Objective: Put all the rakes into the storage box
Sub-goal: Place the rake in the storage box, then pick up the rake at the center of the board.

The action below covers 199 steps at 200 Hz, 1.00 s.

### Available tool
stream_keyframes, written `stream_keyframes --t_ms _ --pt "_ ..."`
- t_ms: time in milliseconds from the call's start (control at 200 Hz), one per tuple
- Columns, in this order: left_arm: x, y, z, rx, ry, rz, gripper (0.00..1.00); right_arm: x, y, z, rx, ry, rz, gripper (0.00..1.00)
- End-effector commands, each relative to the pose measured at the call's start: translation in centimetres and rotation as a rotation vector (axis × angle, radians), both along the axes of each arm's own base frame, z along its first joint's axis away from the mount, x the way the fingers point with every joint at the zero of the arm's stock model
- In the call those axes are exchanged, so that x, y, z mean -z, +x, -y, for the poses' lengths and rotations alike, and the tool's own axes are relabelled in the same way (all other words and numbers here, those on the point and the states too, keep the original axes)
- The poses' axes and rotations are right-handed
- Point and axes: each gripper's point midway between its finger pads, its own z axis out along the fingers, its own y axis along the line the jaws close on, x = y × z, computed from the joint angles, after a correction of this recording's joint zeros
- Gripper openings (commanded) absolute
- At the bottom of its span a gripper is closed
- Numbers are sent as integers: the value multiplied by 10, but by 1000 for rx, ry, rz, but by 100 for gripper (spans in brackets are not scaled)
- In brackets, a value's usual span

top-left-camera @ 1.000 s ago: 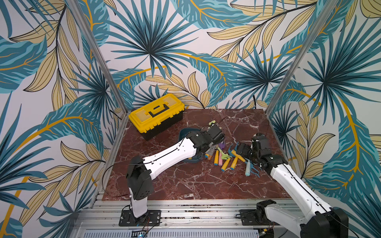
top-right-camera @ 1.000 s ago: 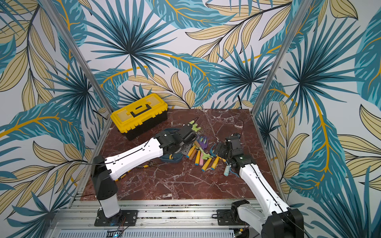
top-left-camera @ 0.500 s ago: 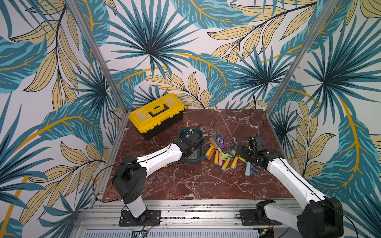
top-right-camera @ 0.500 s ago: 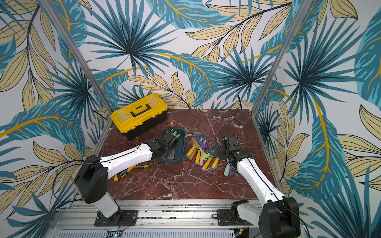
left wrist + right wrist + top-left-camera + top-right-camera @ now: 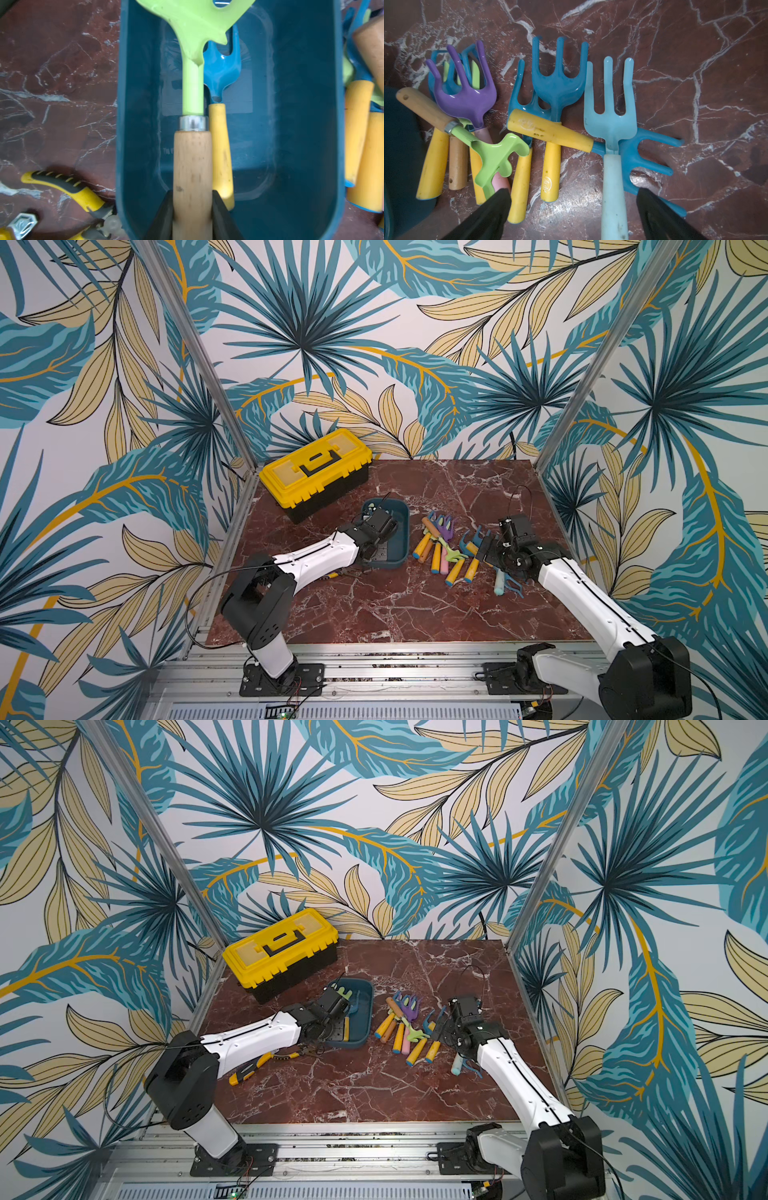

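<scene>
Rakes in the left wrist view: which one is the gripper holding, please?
The green rake with the wooden handle, clamped in the left gripper; the blue, yellow-handled rake lies loose in the storage box.

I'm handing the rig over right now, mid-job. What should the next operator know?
Left gripper: shut on the green rake by its wooden handle, over the box; not yet released.
Right gripper: open, empty, above the pile, astride the pale blue rake.
Done: one blue rake lies in the box.
Left: release the green rake; the pile lies on the table beside the box.
</scene>
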Motion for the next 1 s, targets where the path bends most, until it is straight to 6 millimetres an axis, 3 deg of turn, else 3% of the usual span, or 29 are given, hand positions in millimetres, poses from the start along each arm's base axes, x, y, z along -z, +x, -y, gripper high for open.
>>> stream_keyframes --t_ms 0,105,290,466,676,991 --pt "-12 1 2 8 -39 39 39 9 -11 -4 27 42 -84 99" --pt "-18 0 4 20 -57 46 52 13 -16 -5 39 55 -107 99" --pt "-37 1 11 53 -101 79 70 11 -36 14 154 -7 -132 92" --pt "-58 1 14 104 -117 121 99 13 -52 22 196 -21 -134 87" --pt "-80 5 16 178 -97 192 100 24 -50 17 188 -9 -189 80" --pt "-85 8 -16 125 -42 289 100 52 -41 4 174 41 -251 73"
